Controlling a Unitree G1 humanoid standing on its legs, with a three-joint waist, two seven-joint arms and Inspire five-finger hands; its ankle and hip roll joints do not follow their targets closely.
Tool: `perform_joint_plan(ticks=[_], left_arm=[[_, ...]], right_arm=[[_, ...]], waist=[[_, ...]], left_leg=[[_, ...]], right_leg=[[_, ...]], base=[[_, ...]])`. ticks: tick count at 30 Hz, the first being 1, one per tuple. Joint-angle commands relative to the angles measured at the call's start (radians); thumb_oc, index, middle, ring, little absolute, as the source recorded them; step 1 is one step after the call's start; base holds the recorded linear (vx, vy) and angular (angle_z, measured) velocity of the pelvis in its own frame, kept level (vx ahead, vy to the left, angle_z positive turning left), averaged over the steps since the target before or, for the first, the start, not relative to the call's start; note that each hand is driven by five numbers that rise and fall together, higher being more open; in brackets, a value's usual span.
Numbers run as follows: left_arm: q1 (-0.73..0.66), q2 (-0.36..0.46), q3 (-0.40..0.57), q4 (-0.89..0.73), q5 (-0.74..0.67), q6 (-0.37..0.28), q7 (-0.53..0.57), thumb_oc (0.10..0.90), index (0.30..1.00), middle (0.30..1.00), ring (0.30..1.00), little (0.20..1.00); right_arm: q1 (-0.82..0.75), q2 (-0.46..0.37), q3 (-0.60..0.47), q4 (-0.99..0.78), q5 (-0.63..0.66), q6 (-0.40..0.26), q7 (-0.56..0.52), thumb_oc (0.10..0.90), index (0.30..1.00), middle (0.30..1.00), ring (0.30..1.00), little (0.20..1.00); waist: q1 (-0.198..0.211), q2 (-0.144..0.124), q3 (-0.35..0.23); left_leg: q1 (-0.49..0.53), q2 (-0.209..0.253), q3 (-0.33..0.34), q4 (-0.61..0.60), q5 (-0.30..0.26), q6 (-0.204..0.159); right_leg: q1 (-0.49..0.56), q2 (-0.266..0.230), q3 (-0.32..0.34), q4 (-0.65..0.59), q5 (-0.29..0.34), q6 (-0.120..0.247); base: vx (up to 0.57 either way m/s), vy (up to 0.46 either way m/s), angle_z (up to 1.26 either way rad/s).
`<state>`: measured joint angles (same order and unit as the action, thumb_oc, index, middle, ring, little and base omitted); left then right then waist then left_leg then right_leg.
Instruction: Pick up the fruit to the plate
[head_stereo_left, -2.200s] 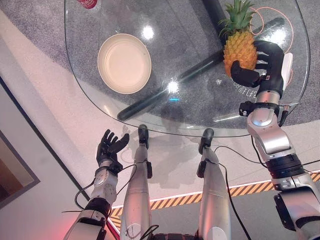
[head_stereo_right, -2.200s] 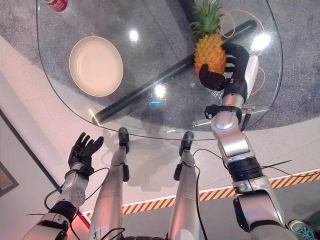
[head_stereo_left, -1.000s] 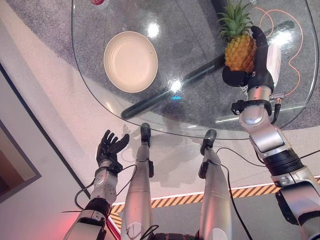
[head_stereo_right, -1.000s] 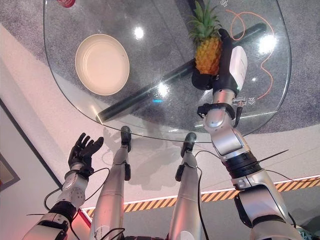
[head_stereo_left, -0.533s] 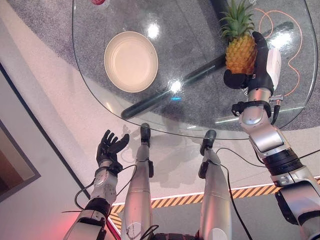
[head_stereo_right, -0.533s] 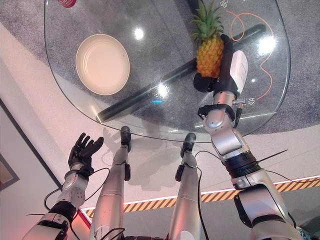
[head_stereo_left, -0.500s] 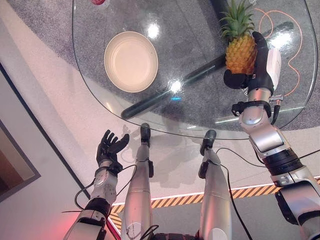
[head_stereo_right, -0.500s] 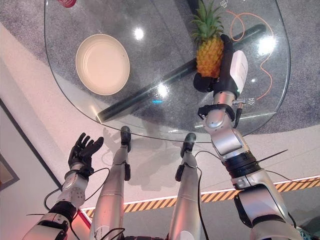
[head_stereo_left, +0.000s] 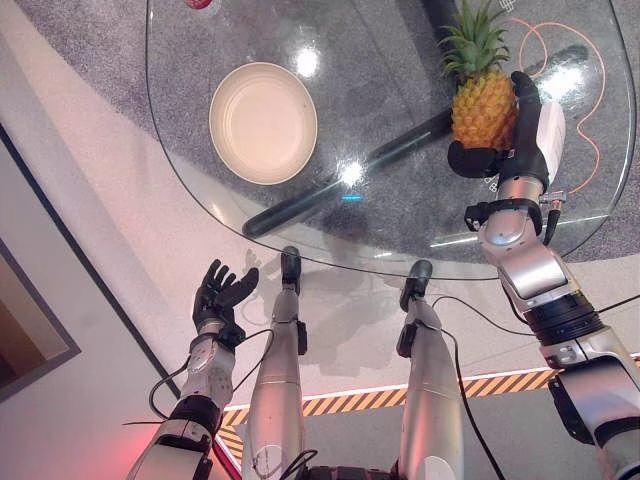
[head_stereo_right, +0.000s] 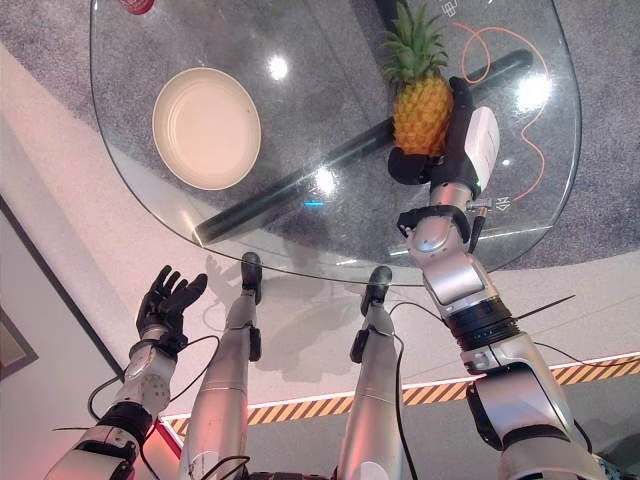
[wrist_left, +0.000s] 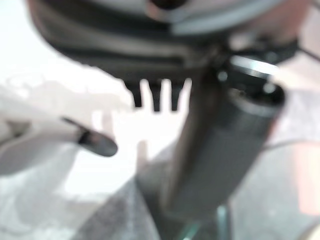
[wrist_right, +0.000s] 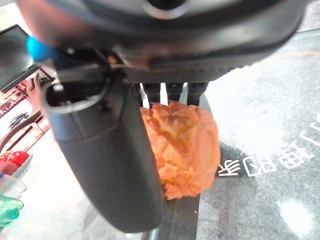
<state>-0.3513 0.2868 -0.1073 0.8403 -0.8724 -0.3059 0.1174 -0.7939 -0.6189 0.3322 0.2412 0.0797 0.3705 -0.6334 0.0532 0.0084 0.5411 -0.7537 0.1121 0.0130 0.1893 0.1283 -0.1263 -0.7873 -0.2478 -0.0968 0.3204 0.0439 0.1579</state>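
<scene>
i see my right hand (head_stereo_left: 500, 150) open beside the pineapple (head_stereo_left: 482, 105), which lies on the glass table (head_stereo_left: 400, 230) in the upper right of the frame. the cream plate (head_stereo_left: 263, 122) sits well apart, upper left. my left hand (head_stereo_left: 220, 295) hangs below the table edge, lower left, fingers spread loose.

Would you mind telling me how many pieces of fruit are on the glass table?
1: the pineapple, beside the open right hand at the table's right side.
</scene>
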Motion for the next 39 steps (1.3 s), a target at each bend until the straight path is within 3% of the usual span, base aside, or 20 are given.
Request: perform_joint_plan(ticks=[1, 17, 23, 28, 34, 39], left_arm=[[0.008, 0.055, 0.002, -0.017, -0.029, -0.034, 0.013, 0.8, 0.9, 0.9, 0.9, 0.9], [0.0, 0.056, 0.017, -0.05, -0.116, -0.057, -0.022, 0.8, 0.9, 0.9, 0.9, 0.9], [-0.016, 0.064, 0.074, -0.142, -0.21, -0.154, 0.007, 0.8, 0.9, 0.9, 0.9, 0.9], [-0.074, 0.1, 0.161, -0.235, -0.272, -0.254, 0.088, 0.8, 0.9, 0.9, 0.9, 0.9], [-0.168, 0.117, 0.202, -0.375, -0.125, -0.368, 0.259, 0.8, 0.9, 0.9, 0.9, 0.9], [-0.212, 0.116, 0.212, -0.441, 0.023, -0.412, 0.366, 0.8, 0.9, 0.9, 0.9, 0.9]], right_arm=[[-0.042, -0.044, -0.024, -0.009, -0.035, -0.003, -0.035, 0.1, 0.3, 0.3, 0.3, 0.2], [-0.052, -0.05, -0.02, 0.011, -0.039, -0.008, -0.03, 0.1, 0.3, 0.3, 0.3, 0.2], [-0.026, -0.037, -0.036, -0.023, -0.095, -0.058, -0.064, 0.1, 0.3, 0.3, 0.3, 0.2], [0.018, -0.016, -0.061, -0.077, -0.162, -0.149, -0.117, 0.1, 0.3, 0.3, 0.3, 0.2], [0.057, 0.002, -0.106, -0.114, -0.191, -0.245, -0.187, 0.1, 0.3, 0.3, 0.3, 0.2], [0.059, 0.005, -0.127, -0.126, -0.215, -0.272, -0.215, 0.1, 0.3, 0.3, 0.3, 0.2]], waist=[[-0.006, 0.004, -0.021], [-0.005, 0.004, -0.021], [-0.004, 0.004, -0.021], [-0.01, 0.002, -0.021], [-0.022, -0.006, -0.021], [-0.025, -0.014, -0.021]], left_leg=[[-0.016, -0.042, -0.004, 0.073, -0.075, 0.046], [-0.017, -0.04, -0.004, 0.072, -0.075, 0.046], [-0.006, -0.043, -0.009, 0.071, -0.079, 0.045], [0.004, -0.044, -0.012, 0.067, -0.081, 0.042], [-0.003, -0.04, -0.011, 0.071, -0.082, 0.036], [-0.007, -0.037, -0.011, 0.071, -0.083, 0.033]], right_leg=[[0.01, 0.034, -0.076, -0.042, 0.016, -0.038], [0.008, 0.036, -0.075, -0.04, 0.013, -0.039], [0.019, 0.035, -0.072, -0.038, 0.007, -0.038], [0.025, 0.035, -0.067, -0.035, 0.004, -0.034], [0.021, 0.035, -0.061, -0.036, 0.007, -0.032], [0.02, 0.037, -0.06, -0.041, 0.009, -0.03]], base=[[0.0, 0.0, 0.0], [0.0, 0.0, 0.0], [0.0, 0.0, 0.0], [0.0, 0.0, 0.0], [-0.01, -0.013, 0.0], [-0.02, -0.026, 0.0]])
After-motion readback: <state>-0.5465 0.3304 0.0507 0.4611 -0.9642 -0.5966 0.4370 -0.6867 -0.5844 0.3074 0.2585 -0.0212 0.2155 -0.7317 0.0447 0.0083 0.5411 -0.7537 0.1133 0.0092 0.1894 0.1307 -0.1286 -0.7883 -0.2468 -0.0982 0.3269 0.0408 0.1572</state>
